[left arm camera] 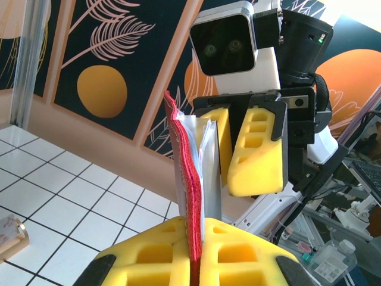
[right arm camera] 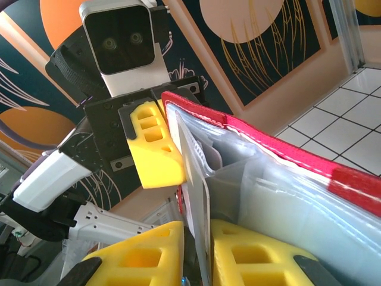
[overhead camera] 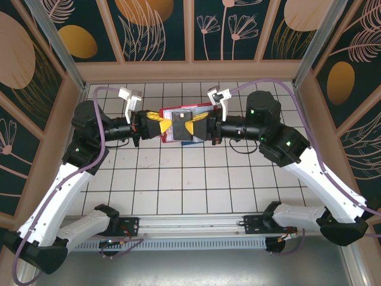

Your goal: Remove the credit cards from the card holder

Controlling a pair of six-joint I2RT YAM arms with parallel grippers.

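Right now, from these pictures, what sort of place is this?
Probably a robot test cell in a lab: a tiled table walled by patterned panels, with bottles and cables beyond.

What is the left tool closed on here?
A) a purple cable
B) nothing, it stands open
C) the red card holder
C: in the left wrist view the left tool is shut on the red card holder, whose edge stands upright between its yellow halves.

Two arms, two yellow-padded grippers, the left gripper [overhead camera: 165,126] and the right gripper [overhead camera: 191,128], and one red card holder [left arm camera: 191,202]. One dark card [right arm camera: 197,208] is visible, and one copper-coloured object [left arm camera: 9,237].
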